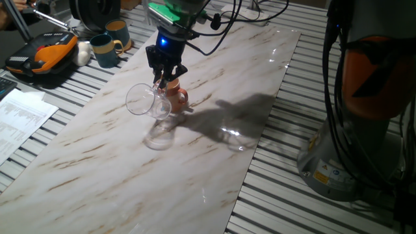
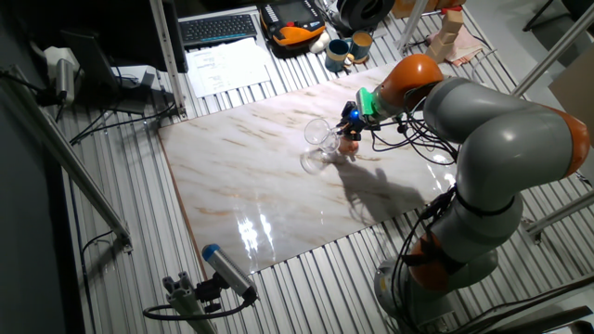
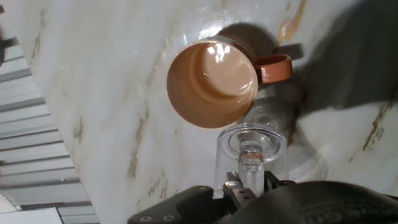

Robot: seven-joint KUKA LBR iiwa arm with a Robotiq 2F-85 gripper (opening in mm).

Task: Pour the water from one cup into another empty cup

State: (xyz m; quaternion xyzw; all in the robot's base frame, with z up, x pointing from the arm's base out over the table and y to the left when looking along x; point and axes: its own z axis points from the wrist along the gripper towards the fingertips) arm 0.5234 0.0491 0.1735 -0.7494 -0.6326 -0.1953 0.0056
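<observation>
While the glass mug hangs tipped on its side above the marble board, we note that the gripper is closed on it, the fingers clamped narrow on what appears to be the handle. The mouth of the glass faces roughly 9 o'clock in the one fixed view. The terracotta mug stands upright on the board just beside the glass, at about 2 o'clock from it in that view.

In the hand view the terracotta mug shows its open mouth, its handle at 3 o'clock. A glossy patch inside suggests liquid, but we cannot confirm it. The glass mug sits at about 5 o'clock from it, its base near the terracotta rim. We cannot see water in the glass in any view.

Handling notes, as we judge them:
- The glass is rigid, smooth and breakable, and probably heavy for its size at its base.
- A hold on the handle alone may let the body swing or slip, so rotation should be slow.
- Set it down gently on the hard board.

Two teal mugs stand side by side at 11 o'clock.
</observation>
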